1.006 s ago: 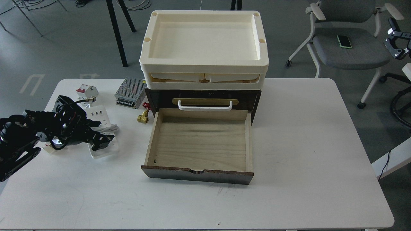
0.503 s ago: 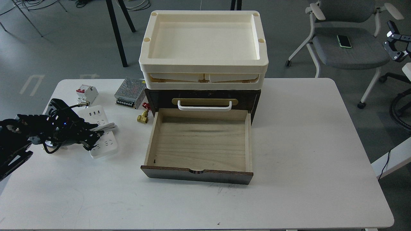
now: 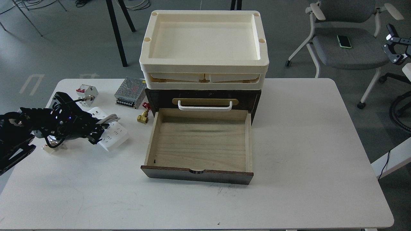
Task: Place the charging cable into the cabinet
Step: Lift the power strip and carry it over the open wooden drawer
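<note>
- white table (image 3: 305,154), broad and mostly bare on the right, bearing everything else.
- cabinet (image 3: 203,96), dark brown, at table centre, two cream trays (image 3: 205,65) stacked on top; white handle (image 3: 205,106) on a brass plate above.
- drawer (image 3: 199,144) pulled fully out toward the viewer, pale wood inside, nothing in it.
- left arm reaching in low from the left edge; left gripper (image 3: 96,132) pinched across the middle of the charging cable (image 3: 112,136), right where the cord is wrapped.
- charging cable left of the drawer, well short of its side wall, tilted, near end seemingly raised off the table.
- likely handling: rigid plastic bar, light, smooth and a bit slippery; no sag expected, but apt to pivot in a narrow pinch. middle hold over the cord wrap looks sensible: balanced, and the cord adds grip. loose cord loops a possible snag on the drawer wall.
- silver power-supply box (image 3: 130,93), white-and-red circuit breaker (image 3: 84,90) and small brass fitting (image 3: 142,118) behind and beside the cable, all apart from it.
- right gripper: a small dark part at the far right edge, too small and cut off to say whether spread or closed.
- hidden: middle of the cable and its plug under the black fingers; contact of cable with table not clear.
</note>
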You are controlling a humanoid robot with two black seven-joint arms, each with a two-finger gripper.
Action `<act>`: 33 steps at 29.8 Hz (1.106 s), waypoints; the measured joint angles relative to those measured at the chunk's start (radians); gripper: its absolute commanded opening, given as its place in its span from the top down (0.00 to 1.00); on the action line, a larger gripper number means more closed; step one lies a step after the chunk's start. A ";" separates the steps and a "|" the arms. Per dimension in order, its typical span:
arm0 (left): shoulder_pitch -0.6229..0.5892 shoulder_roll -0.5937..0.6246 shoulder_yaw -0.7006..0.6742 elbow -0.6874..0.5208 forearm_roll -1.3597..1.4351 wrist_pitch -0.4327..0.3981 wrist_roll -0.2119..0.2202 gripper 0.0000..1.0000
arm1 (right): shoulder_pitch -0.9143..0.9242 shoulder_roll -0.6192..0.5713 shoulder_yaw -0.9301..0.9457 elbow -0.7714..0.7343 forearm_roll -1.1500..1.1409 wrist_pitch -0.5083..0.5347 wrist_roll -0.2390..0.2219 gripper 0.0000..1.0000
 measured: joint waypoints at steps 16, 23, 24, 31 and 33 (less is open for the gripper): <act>-0.074 0.496 -0.022 -0.884 -0.487 -0.282 0.001 1.00 | -0.002 -0.003 0.000 -0.006 0.000 0.000 0.000 0.00; -0.088 0.314 -0.061 -0.913 -0.721 -0.366 0.001 1.00 | -0.003 -0.009 0.003 -0.006 0.000 0.000 0.000 0.00; -0.088 0.282 -0.070 -0.894 -0.750 -0.376 0.001 1.00 | -0.003 -0.011 0.003 -0.006 0.000 0.000 0.000 0.00; -0.087 0.081 -0.074 -0.684 -0.799 -0.398 0.001 1.00 | -0.017 -0.014 0.003 -0.006 0.000 0.000 0.000 0.00; -0.080 0.059 -0.069 -0.630 -0.799 -0.402 0.001 1.00 | -0.022 -0.015 0.003 -0.006 0.000 0.000 0.000 0.00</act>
